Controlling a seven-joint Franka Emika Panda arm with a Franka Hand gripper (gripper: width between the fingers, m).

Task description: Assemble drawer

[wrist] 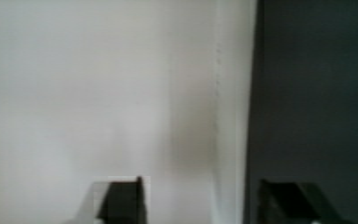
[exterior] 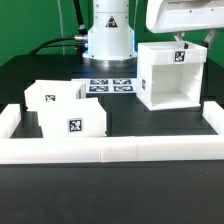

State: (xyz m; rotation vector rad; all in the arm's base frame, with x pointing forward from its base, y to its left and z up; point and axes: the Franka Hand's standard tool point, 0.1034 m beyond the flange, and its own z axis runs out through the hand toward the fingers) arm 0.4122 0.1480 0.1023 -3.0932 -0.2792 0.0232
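Observation:
The tall white housing (exterior: 170,75) stands at the exterior view's right, open side toward the front, with a tag on its upper front. My gripper (exterior: 183,41) hangs just above its top, near the right rear corner. In the wrist view the housing's white surface (wrist: 105,90) fills most of the picture, with the dark table (wrist: 318,90) beside it. My gripper (wrist: 202,200) is open: one fingertip (wrist: 124,200) is over the white, the other over the dark side, astride the housing's edge. Two small trays (exterior: 52,97) (exterior: 75,118) stand close together at the left.
The long low white border wall (exterior: 110,150) runs along the front, with short arms at both ends. The marker board (exterior: 110,86) lies flat between the trays and the housing. The robot base (exterior: 108,35) stands behind it.

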